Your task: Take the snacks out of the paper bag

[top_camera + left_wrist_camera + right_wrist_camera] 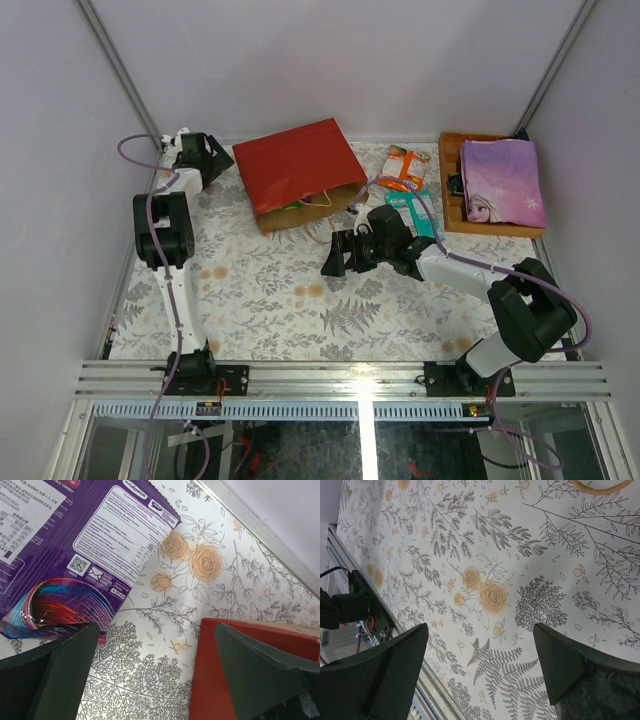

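Observation:
The red paper bag [300, 165] lies on its side at the back of the table, its brown mouth and a cord handle [318, 200] facing the near edge. A green packet [291, 205] peeks from the mouth. An orange packet [406, 166] and a teal packet [417, 212] lie right of the bag. My left gripper [225, 160] is open at the bag's left corner; its wrist view shows a purple packet [75, 540] on the cloth and the bag's red corner [215, 680] by its right finger. My right gripper [328, 255] hangs open and empty just in front of the bag's mouth.
An orange wooden tray [450, 195] at the back right holds a flat purple item with a cartoon princess [500, 180]. A floral cloth [290, 300] covers the table. White walls close in on three sides. The metal rail [340, 380] runs along the near edge.

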`<state>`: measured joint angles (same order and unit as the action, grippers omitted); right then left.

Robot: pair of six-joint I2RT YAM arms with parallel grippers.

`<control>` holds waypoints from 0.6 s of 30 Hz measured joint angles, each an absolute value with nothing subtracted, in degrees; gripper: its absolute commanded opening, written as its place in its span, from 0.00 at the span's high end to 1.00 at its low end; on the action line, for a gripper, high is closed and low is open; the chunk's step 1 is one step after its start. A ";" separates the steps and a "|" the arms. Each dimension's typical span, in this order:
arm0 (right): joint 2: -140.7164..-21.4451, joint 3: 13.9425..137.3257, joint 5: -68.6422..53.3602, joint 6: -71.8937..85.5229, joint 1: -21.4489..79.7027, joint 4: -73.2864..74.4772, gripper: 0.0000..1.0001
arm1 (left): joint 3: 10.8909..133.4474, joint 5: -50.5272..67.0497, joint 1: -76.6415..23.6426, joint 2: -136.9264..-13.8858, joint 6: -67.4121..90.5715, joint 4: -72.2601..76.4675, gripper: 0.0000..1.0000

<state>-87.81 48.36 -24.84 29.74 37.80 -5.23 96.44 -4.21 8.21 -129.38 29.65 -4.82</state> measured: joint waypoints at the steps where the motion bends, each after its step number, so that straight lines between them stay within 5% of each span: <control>1: -87.81 48.36 -24.88 29.74 37.80 -5.23 0.06 | 97.12 -4.10 8.32 -129.73 29.76 -4.99 0.00; 9: -87.81 48.38 -24.99 29.52 37.80 -5.19 0.05 | 95.66 -3.55 8.25 -125.54 29.85 -5.67 0.00; 18: -88.53 48.62 -25.21 34.11 37.80 -10.39 0.08 | 83.22 -2.50 7.14 -99.09 28.75 -2.52 0.00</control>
<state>-88.53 48.62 -25.21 34.11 37.80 -10.39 83.22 -2.50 7.14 -99.09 28.75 -2.52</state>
